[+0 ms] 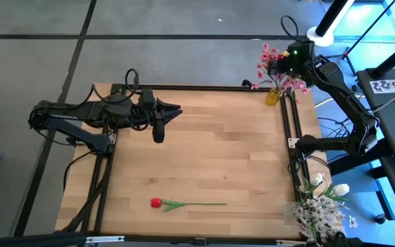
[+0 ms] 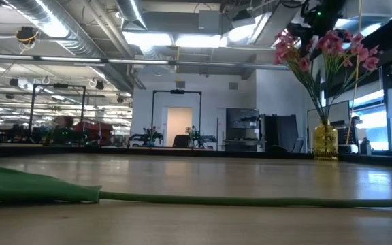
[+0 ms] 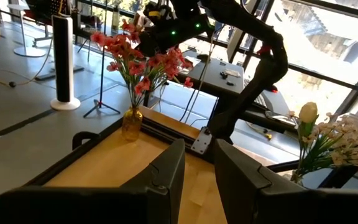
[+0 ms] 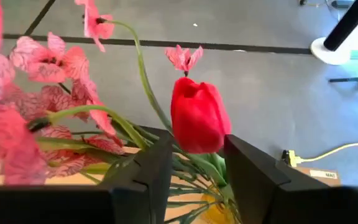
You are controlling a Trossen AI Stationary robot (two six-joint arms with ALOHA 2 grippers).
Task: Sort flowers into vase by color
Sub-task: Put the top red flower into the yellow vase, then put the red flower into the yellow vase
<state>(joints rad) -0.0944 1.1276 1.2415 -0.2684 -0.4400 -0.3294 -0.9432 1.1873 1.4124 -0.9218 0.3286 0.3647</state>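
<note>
A red tulip [image 1: 158, 202] lies flat on the table near its near edge, with its green stem [image 2: 250, 200] pointing toward the table's right. A yellow vase [image 1: 272, 96] of pink blossom sprays [image 2: 325, 51] stands at the far right corner. My right gripper [image 4: 197, 140] hovers open over that vase. A second red tulip [image 4: 197, 115] stands up between its fingertips among the pink sprays. My left gripper [image 1: 175, 110] waits nearly closed above the table's far left part, touching nothing. My right gripper comes at the vase from above, and the red tulip's head [image 4: 199, 106] rises between its two fingers [image 4: 154, 162]. I cannot tell whether the fingers touch the head or the stem below it, because the leaves and the fingers hide that spot.
White tulips and tiny white blossoms [image 1: 321, 199] stand in a bunch just off the table's near right corner, also visible in the left wrist view [image 3: 328, 140]. A black frame rail [image 1: 290, 137] runs along the table's right edge. Bare wood [image 1: 211, 151] spreads across the middle.
</note>
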